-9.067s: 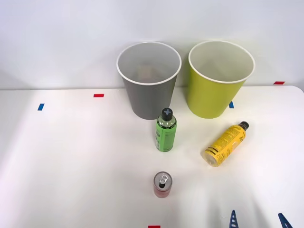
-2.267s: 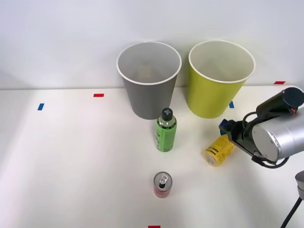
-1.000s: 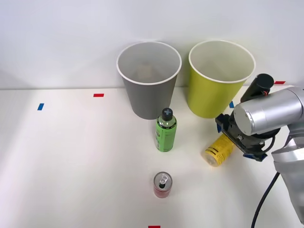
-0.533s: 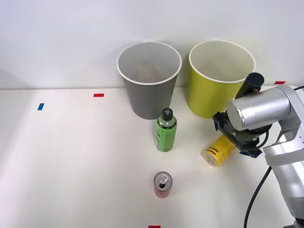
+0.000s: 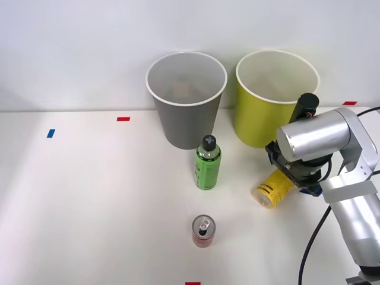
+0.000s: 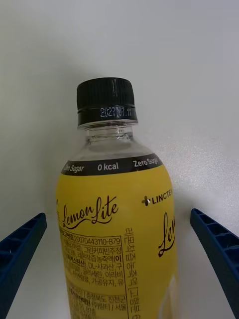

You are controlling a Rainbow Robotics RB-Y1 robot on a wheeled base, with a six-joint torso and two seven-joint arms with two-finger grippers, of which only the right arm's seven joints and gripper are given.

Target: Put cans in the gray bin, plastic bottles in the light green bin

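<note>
2 bins (image 5: 186,98), 2 bottles (image 5: 207,164), 1 can (image 5: 202,230).

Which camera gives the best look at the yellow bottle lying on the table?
The right wrist view: the yellow bottle shows its black cap, clear neck and printed label, lying between the open blue fingers of the right gripper. In the front view, the arm covers the bottle's cap end, leaving its bottom end visible.
</note>
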